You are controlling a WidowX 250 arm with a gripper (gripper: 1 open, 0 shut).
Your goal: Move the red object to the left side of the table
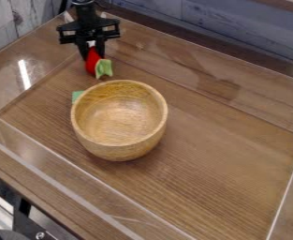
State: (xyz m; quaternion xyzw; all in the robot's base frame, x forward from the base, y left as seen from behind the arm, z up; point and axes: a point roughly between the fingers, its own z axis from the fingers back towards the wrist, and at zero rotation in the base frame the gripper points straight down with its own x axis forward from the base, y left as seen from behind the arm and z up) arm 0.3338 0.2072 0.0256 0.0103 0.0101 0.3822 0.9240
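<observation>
The red object (94, 62), a small red toy strawberry with green leaves (105, 68) at its lower end, is at the back left of the table (224, 173). My black gripper (93, 49) comes down from above and is shut on the red object's upper part, one finger on each side. I cannot tell whether the strawberry touches the tabletop or hangs just above it.
A large wooden bowl (119, 117) stands in front of the gripper, near the table's middle left. A small green piece (79, 96) lies against the bowl's left rim. Low clear acrylic walls (11, 84) edge the table.
</observation>
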